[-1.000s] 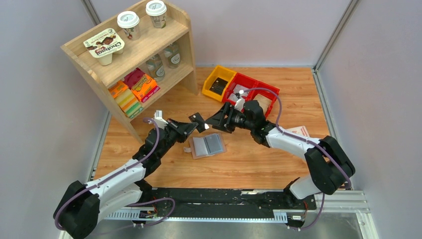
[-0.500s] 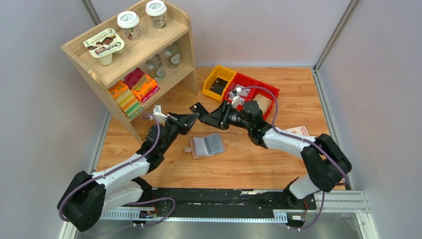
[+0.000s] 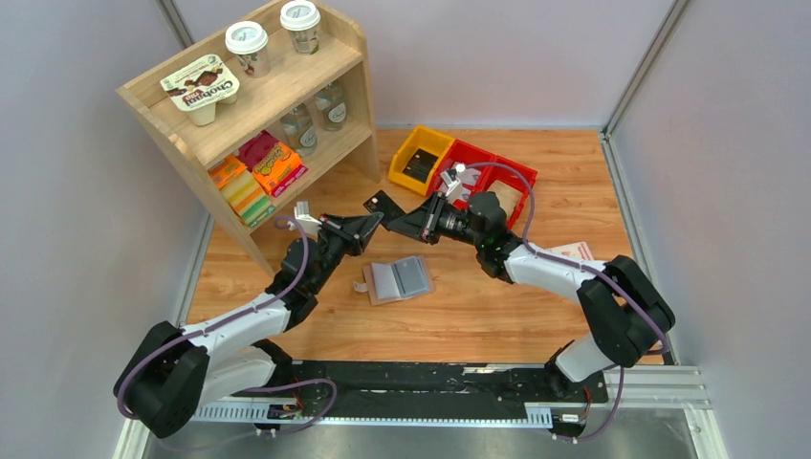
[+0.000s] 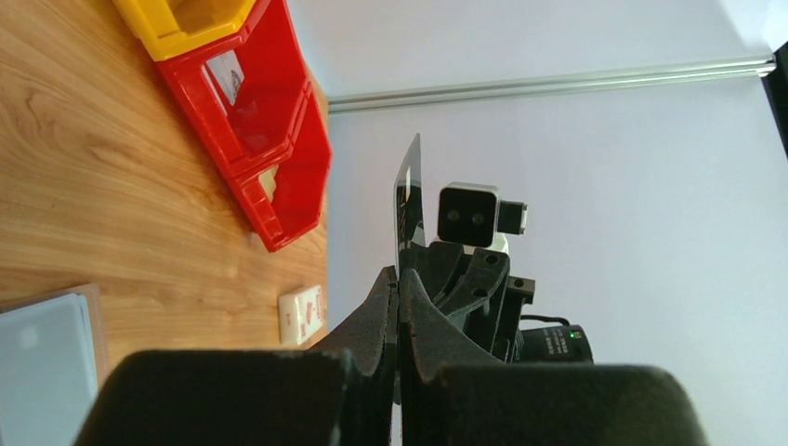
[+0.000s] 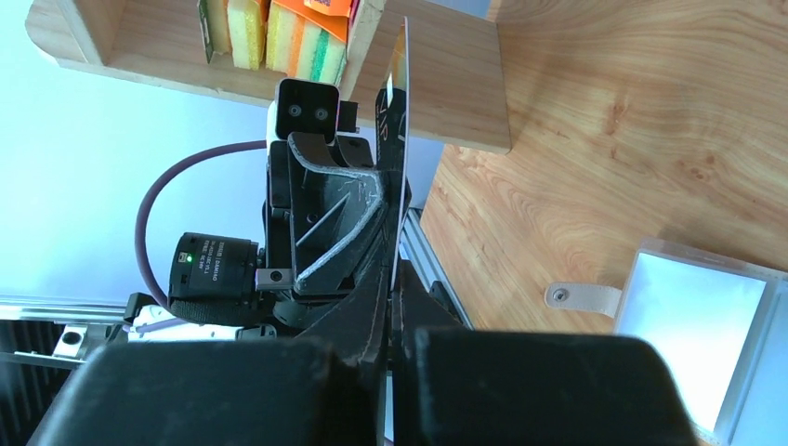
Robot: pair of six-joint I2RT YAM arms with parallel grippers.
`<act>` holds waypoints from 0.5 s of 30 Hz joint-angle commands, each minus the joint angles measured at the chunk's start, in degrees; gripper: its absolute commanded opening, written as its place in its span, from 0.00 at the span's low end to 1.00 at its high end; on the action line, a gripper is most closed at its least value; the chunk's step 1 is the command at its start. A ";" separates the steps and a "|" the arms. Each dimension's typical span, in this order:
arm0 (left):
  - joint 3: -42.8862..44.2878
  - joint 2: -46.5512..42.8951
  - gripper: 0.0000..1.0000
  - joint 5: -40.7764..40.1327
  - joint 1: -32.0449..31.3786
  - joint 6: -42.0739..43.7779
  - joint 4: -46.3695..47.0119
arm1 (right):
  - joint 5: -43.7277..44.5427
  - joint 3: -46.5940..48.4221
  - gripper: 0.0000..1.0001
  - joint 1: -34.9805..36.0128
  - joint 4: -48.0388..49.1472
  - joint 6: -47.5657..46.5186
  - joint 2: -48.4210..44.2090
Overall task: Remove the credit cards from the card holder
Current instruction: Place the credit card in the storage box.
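A black credit card (image 3: 383, 204) hangs in the air above the table, and both grippers pinch it from opposite sides. My left gripper (image 3: 377, 223) is shut on its lower edge. My right gripper (image 3: 394, 223) is shut on the same card. The left wrist view shows the card (image 4: 409, 200) edge-on, rising from my shut left gripper (image 4: 398, 283). It also stands edge-on (image 5: 399, 139) above my right gripper (image 5: 392, 283) in the right wrist view. The blue-grey card holder (image 3: 399, 279) lies open on the table below, with pale plastic sleeves in its panels and its tab (image 5: 581, 297) at the left.
A wooden shelf (image 3: 287, 91) with cups and boxes stands at the back left. One yellow bin (image 3: 419, 158) and two red bins (image 3: 483, 177) sit at the back. A pink-white packet (image 3: 576, 252) lies by the right arm.
My right gripper has moved left and shut on the black card that the left gripper holds. Both grippers and the card have shifted away from the arm bases.
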 commanded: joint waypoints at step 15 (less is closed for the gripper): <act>7.18 -13.52 0.58 9.53 3.34 23.44 -35.95 | -5.81 30.83 0.00 -13.62 -49.40 -32.65 8.05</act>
